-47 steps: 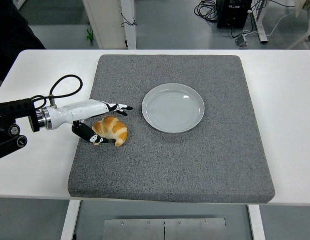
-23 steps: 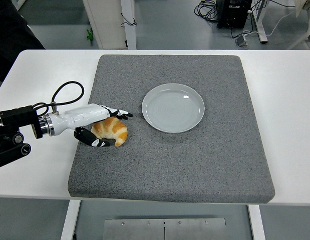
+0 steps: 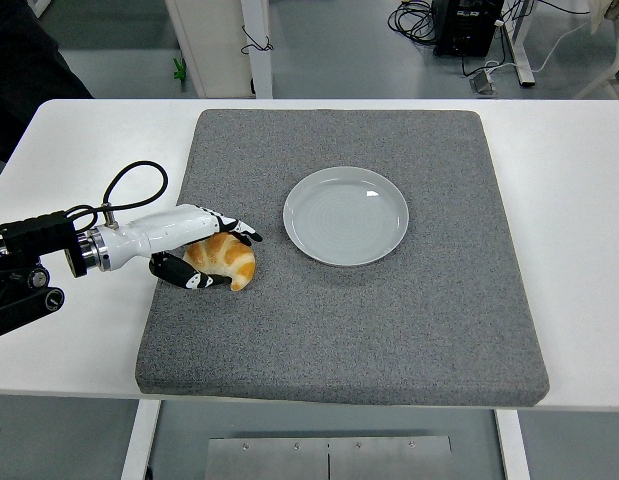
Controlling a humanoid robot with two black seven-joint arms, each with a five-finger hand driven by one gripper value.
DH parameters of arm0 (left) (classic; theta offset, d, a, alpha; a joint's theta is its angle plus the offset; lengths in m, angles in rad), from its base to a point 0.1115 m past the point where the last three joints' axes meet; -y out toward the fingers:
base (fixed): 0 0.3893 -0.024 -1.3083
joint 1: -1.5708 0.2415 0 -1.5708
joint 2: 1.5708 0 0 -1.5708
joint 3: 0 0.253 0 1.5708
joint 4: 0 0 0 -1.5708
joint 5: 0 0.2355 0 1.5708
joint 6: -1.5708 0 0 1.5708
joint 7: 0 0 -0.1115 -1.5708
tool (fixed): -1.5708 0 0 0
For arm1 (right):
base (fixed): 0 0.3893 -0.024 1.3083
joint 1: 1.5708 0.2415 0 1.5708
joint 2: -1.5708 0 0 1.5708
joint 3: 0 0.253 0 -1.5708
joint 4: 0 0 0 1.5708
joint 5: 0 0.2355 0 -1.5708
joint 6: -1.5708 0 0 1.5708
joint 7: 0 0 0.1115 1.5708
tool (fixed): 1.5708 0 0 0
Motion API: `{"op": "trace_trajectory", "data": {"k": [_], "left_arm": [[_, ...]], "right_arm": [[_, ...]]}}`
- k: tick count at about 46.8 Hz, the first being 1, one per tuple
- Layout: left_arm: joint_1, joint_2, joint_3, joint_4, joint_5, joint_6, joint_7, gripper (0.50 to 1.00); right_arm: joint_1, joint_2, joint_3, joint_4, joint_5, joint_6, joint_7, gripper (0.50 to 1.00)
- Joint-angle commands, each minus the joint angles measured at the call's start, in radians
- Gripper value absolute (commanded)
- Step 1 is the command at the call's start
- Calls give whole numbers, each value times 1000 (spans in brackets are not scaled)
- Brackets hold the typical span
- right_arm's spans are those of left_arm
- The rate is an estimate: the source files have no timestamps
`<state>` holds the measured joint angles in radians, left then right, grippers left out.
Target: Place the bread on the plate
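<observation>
Bread, a golden croissant, lies on the grey mat near the mat's left edge, at about 9 o'clock from the mat's middle. From the head view, the left hand reaches in from the picture's left edge and is closed around the croissant: the white-backed fingers arch over its far side with their dark tips pointing toward 3 o'clock, while the thumb presses in on the near side, so the pastry sits clamped between them and appears to rest on the mat. A black cable loops up from the wrist over the white table. The plate, pale grey and round, sits on the mat at roughly 2 o'clock from the croissant, apart from it and from the fingertips. At the picture's top left, at about 10 o'clock, a person's dark sleeve shows beyond the table's far edge.
</observation>
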<state>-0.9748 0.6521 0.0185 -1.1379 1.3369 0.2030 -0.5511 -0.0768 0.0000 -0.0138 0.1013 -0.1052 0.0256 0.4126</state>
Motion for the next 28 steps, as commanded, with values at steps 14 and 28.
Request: {"op": "trace_trajectory", "data": {"k": [14,28], "left_arm": [[-1,-8,0,12,-5,1,0,599],[-15,-2,-34,14,-19,1,0,598]], "right_arm": [[0,0,0,0,-1,0,0,1000],[0,0,0,0,1,0,0,1000]]}}
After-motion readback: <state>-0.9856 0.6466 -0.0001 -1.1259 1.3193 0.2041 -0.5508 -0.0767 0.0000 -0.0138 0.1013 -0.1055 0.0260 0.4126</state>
